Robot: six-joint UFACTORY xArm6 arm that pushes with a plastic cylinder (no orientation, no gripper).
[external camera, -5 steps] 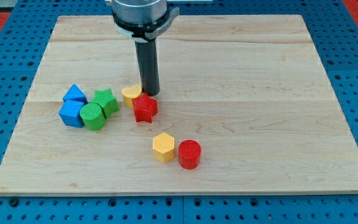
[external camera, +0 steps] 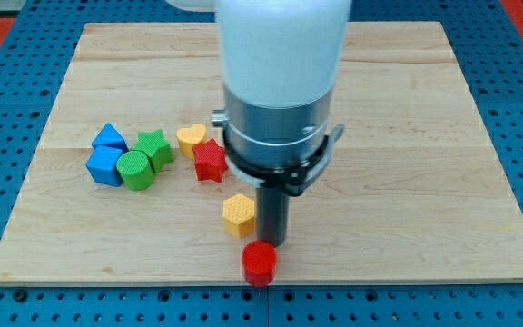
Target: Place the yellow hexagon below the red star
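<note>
The yellow hexagon (external camera: 238, 215) lies on the wooden board (external camera: 407, 136), below and slightly right of the red star (external camera: 210, 161). My tip (external camera: 273, 242) touches the board just right of the yellow hexagon and just above the red cylinder (external camera: 260, 263), which sits near the board's bottom edge. The rod and the arm's wide body hide the middle of the board above the tip.
A yellow heart (external camera: 190, 139) touches the red star's upper left. Further left sit a green star (external camera: 155, 148), a green cylinder (external camera: 135, 170), a blue triangle (external camera: 109, 137) and a blue cube (external camera: 103, 166).
My tip has moved from beside the yellow heart and red star down to the right of the yellow hexagon. The red cylinder has moved down and left, toward the board's bottom edge.
</note>
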